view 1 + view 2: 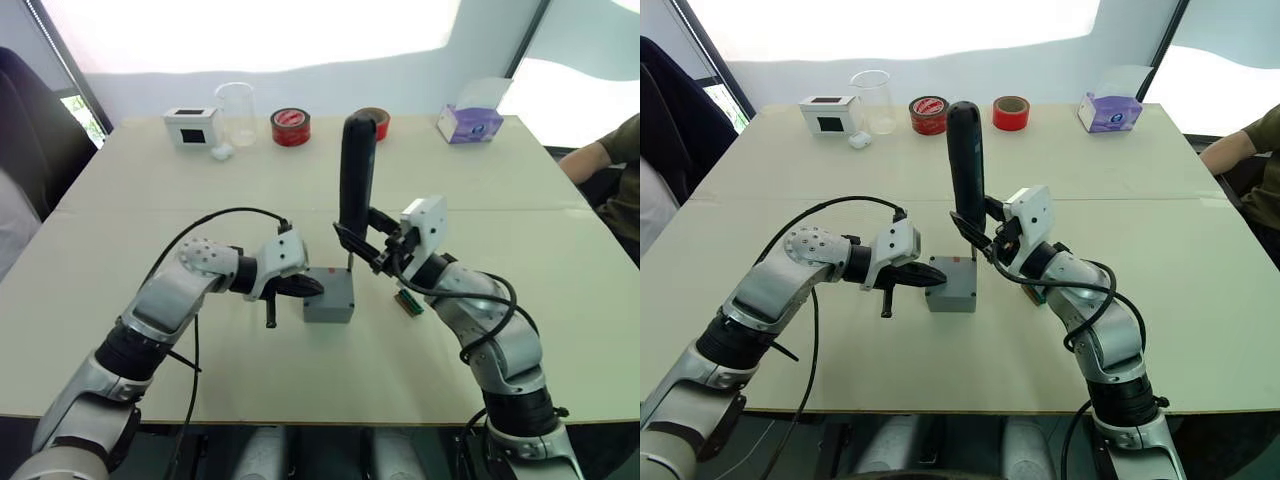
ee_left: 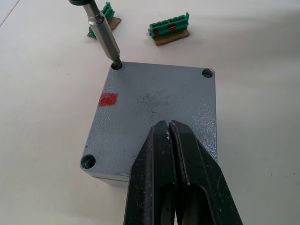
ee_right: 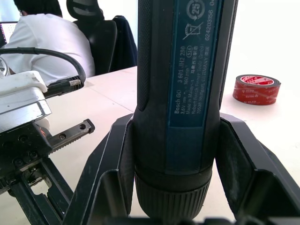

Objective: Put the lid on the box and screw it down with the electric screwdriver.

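**Bit seated in corner hole, lid pinned, driving stage**

Closest to the lens: my left fingers [image 2: 176,154], pressed together with nothing between them, tips resting flat on the lid [image 2: 154,101]. Lid sits square on the box [image 1: 329,307], mid-desk [image 1: 300,380], directly in front of me. Red mark shows on the lid's top face in the left wrist view, not on a side.

Right fingers [image 3: 112,154] clamp the electric screwdriver [image 1: 356,175] low on its barrel, tool standing near upright. Bit [image 2: 104,33] is down in one far corner hole. Two other corner holes visible; can't tell whether screws sit in them. Fourth corner is hidden behind my left fingers.

Judged step: driving the first corner, so the job looks well short of half done.

Risks from here:
- Bit leans slightly in the left wrist view. If it isn't square to the hole, it could cam out and skate across the lid.
- Left fingers only press, they don't grip. Torque or a side load could spin or slide the box on the desk.
- Grip is low on a tall tool; top-heavy, could tilt in my right fingers.
- Green terminal blocks [image 2: 169,29] lie near the box; a slide could knock them.
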